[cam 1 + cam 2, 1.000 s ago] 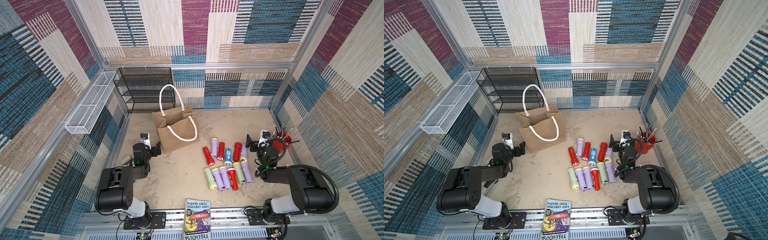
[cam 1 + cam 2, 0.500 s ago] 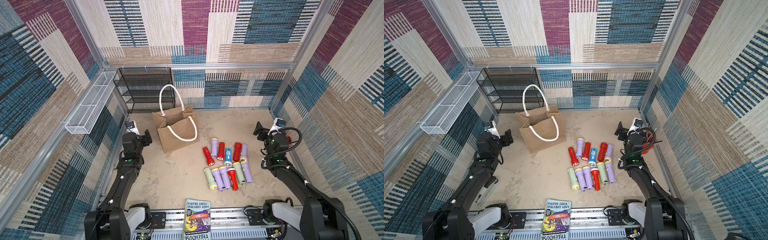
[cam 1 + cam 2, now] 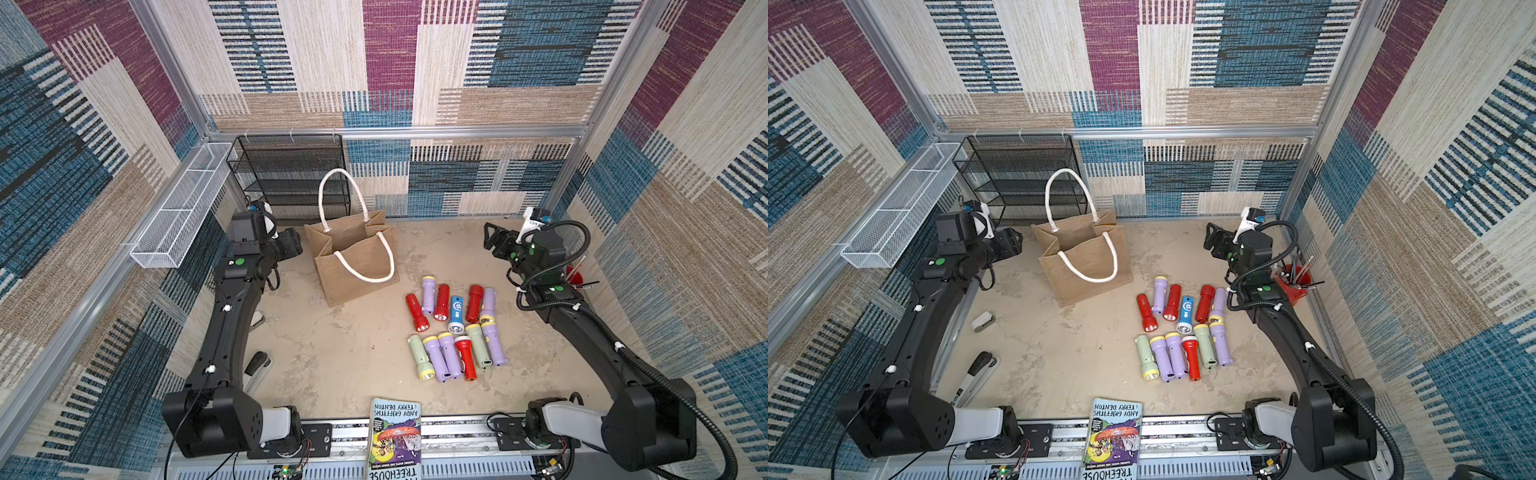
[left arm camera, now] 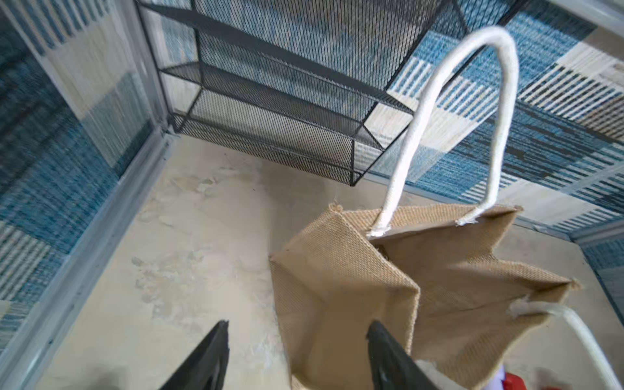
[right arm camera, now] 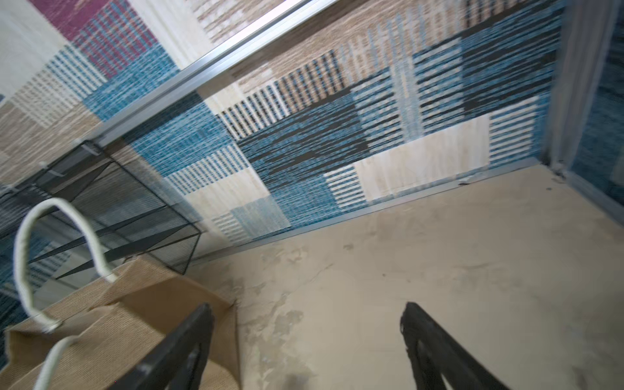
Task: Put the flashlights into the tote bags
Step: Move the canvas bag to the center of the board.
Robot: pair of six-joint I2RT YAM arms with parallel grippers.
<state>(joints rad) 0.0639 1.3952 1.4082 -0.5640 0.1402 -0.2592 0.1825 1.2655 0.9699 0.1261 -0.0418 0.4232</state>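
The tan burlap tote bag [image 3: 353, 266] [image 3: 1088, 270] stands open at the back left, one white rope handle upright and the other drooping over its front. Several flashlights [image 3: 453, 328] [image 3: 1183, 328], red, lilac, pale green and one blue [image 3: 456, 312], lie in two rows on the floor right of the bag. My left gripper [image 3: 293, 245] [image 4: 297, 326] hangs open just left of the bag [image 4: 354, 287], holding nothing. At the back right, above the flashlights, my right gripper [image 3: 492, 239] [image 5: 307, 307] is open and empty over bare floor, with the bag [image 5: 135, 320] off to its side.
A black wire-mesh rack [image 3: 291, 178] stands behind the bag against the back wall. A white wire basket [image 3: 178, 212] hangs on the left wall. A red pot of pens [image 3: 1293, 278] sits by the right arm. A book [image 3: 395, 436] lies at the front edge.
Both arms have risen from a folded, low pose and stretched toward the back. The left gripper has come up beside the bag, and its jaws have narrowed somewhat.
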